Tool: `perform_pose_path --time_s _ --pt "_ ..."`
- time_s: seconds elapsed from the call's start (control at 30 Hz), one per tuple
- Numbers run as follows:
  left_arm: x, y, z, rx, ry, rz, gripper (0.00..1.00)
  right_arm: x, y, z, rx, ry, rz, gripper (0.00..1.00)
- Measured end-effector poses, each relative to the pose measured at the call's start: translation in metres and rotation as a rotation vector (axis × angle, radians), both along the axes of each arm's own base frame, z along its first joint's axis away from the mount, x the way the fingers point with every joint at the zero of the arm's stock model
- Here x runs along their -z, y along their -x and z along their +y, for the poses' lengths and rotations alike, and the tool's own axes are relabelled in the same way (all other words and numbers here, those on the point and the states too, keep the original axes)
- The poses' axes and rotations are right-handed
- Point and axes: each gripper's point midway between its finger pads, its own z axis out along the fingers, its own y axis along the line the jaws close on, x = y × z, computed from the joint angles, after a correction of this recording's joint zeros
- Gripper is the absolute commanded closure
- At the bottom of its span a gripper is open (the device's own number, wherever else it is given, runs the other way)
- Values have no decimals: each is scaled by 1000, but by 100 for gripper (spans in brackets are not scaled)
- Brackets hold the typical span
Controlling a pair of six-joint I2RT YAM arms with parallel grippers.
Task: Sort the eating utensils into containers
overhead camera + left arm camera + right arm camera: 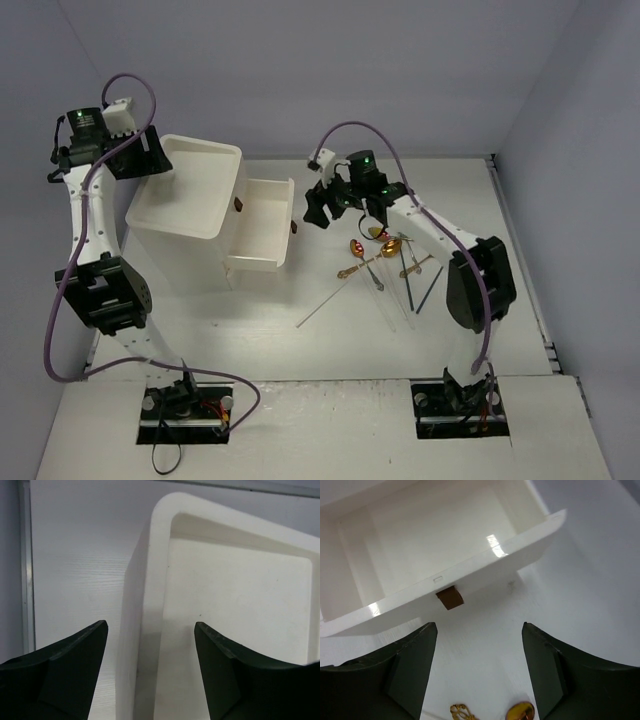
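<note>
White table (pixel 300 350), pale walls. Cabinet (pixel 185 190) at 10 o'clock, one drawer (pixel 262 225) standing out toward 3. Spoons and chopsticks (pixel 385 265) loose on the table at 3 o'clock of it. Left gripper (pixel 150 627) over cabinet rim, jaws wide, empty. Right gripper (pixel 479 627) near drawer knob (pixel 450 598), jaws wide, empty.

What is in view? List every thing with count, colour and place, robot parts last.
cabinet: one, white, rimmed top, table's left half
drawer: one, white, pulled out to the cabinet's right
knobs: two, brown, one on the drawer front, one on the cabinet's front
gold spoons: at least two, in the pile right of the drawer
chopsticks: several, dark, teal and clear, same pile; count unclear
table: one, white
left fingers: two, black, open, over the cabinet's corner
right fingers: two, black, open, facing the drawer's knob
</note>
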Motion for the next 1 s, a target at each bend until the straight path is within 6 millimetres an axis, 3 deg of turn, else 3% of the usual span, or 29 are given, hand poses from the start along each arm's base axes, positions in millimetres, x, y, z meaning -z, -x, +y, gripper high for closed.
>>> perform_pose_path --time_s 0.2,0.3,0.37,0.5,0.6,0.67,0.83,1.0 --pt "-65 16 -6 -42 5 -134 28 -68 -4 -65 317 -43 -86 32" --pt "-107 40 -19 -54 16 -223 28 -76 7 -98 454 -44 -95 34" --pt "-133 59 -30 -62 19 -284 27 -75 12 -118 550 -52 -99 36" --pt "-158 102 -84 10 4 -365 27 -26 40 -149 679 9 1 40" --pt "-147 136 -126 105 -7 -363 27 20 61 -164 724 81 98 46" --pt "-131 157 -138 139 -26 -341 27 41 72 -169 736 119 146 48" --pt "-79 198 -123 83 -116 -240 27 56 75 -171 751 141 182 53" --pt "-44 229 -113 48 -156 -184 27 86 73 -170 758 190 241 55"
